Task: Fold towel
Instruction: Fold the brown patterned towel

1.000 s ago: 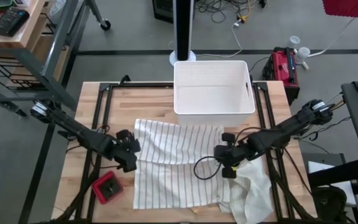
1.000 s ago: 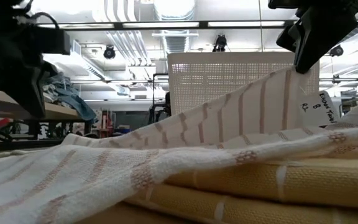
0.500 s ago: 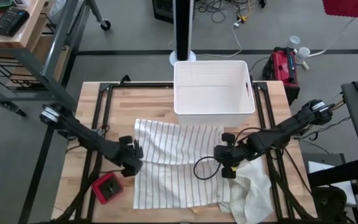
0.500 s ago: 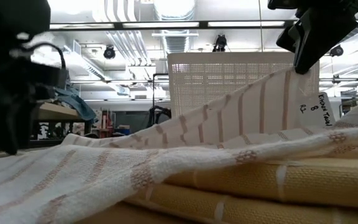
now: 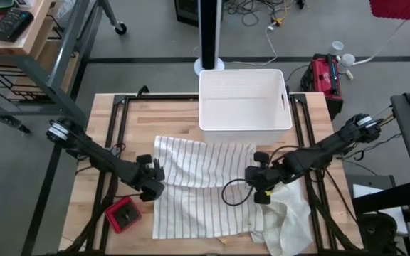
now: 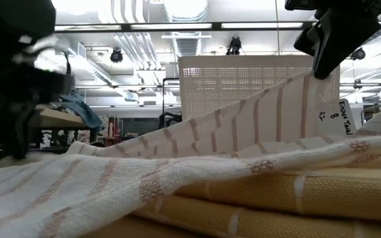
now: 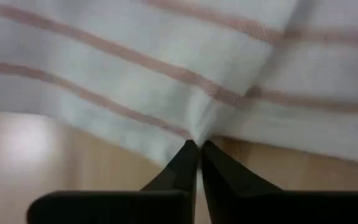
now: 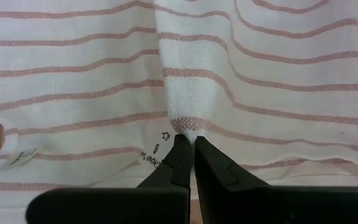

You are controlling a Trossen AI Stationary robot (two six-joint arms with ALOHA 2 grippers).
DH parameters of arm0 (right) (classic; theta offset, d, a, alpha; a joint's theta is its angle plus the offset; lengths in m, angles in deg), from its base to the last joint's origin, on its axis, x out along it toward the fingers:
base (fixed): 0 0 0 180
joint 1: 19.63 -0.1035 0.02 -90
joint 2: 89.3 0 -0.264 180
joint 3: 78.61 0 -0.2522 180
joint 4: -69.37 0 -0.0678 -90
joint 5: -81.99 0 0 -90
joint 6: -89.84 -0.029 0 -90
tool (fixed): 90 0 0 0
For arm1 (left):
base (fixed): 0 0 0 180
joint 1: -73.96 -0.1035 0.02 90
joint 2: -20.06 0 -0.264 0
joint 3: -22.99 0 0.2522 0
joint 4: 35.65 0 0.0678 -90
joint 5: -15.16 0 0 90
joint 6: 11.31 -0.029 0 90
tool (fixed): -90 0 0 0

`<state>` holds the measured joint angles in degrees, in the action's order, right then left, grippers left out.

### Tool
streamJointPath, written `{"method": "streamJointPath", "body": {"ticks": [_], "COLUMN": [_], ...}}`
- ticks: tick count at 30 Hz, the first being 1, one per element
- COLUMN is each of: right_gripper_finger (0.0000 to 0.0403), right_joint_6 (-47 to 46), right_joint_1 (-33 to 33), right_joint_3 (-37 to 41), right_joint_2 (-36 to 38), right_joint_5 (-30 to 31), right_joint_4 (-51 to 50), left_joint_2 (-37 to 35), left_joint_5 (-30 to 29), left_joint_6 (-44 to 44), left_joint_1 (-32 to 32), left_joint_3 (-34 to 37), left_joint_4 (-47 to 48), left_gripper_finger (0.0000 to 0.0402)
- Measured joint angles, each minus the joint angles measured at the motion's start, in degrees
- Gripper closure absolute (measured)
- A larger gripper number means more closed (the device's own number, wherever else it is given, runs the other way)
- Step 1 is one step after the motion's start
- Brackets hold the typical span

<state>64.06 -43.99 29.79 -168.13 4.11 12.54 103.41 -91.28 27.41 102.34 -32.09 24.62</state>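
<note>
A white towel with thin reddish stripes [image 5: 205,186] lies spread on the wooden table, below the white basket. My left gripper [image 5: 155,188] stands low at the towel's left edge, shut on the cloth; it shows as a dark shape [image 6: 15,125] in the low view. My right gripper [image 5: 258,186] is shut on the towel's right edge and holds that side raised, as the low view shows [image 6: 324,66]. The towel's middle and near part rest flat on the table. My left gripper pinches the towel's left edge [image 7: 194,127] between its two fingers, slanting down from above on the table's left side. The cloth puckers at the fingertips and lies on the wood around them. My right gripper pinches the towel's right edge [image 8: 180,123] between its two fingers, next to a handwritten label [image 8: 157,152]. A ridge of cloth runs away from the fingertips. That edge is lifted off the table, and the cloth rises in a slope [image 6: 256,116] up to the fingers.
A white basket [image 5: 245,101] stands at the far middle of the table. A second, cream-coloured cloth [image 5: 289,217] lies crumpled at the near right, partly under the striped towel. A red object [image 5: 123,215] sits at the near left. Bare wood [image 5: 119,128] shows at the far left.
My left gripper has come down and a little toward the table's near edge, onto the towel's left edge. My right gripper and the raised right edge have kept still.
</note>
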Motion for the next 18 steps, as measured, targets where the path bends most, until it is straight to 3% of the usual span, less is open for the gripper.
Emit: {"method": "streamJointPath", "body": {"ticks": [9,18], "right_gripper_finger": [0.0403,0.0403], "right_joint_6": [-1.8,-6.1], "right_joint_1": [-0.4,-3.8], "right_joint_3": [-0.5,-4.6], "right_joint_2": [1.8,5.8], "right_joint_5": [-0.7,-7.9], "right_joint_4": [-4.4,-8.2], "left_joint_2": [-4.3,-3.8], "left_joint_5": [-2.5,-1.5], "left_joint_6": [2.9,6.0], "left_joint_1": [0.7,5.4], "left_joint_3": [-10.3,-20.3], "left_joint_4": [16.7,20.3], "left_gripper_finger": [0.0400,0.0401]}}
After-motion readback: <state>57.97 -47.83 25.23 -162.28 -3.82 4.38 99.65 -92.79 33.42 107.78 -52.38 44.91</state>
